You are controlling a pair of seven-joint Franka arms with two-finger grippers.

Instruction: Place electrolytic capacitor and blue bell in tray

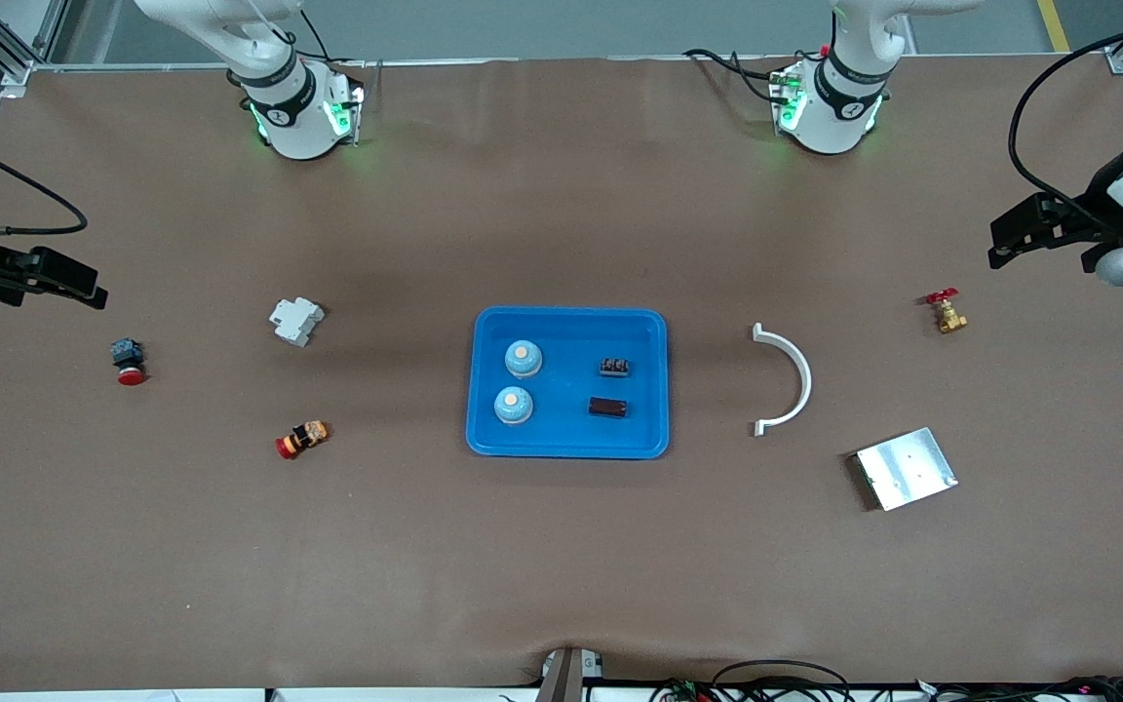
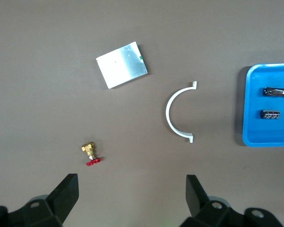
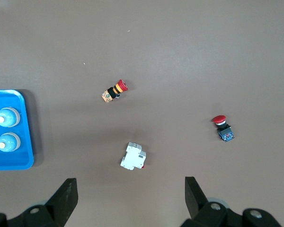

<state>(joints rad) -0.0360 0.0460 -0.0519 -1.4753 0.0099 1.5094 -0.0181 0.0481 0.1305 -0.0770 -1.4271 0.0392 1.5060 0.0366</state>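
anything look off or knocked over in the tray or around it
Nothing stands out. The tray sits square, holding two blue bells upright and two dark capacitors lying flat. Both pincers, left and right, wait open at the table ends.

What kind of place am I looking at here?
Probably a robotics lab: two arms bolted to a covered table, with small parts laid out around a blue tray, and cables along the edges.
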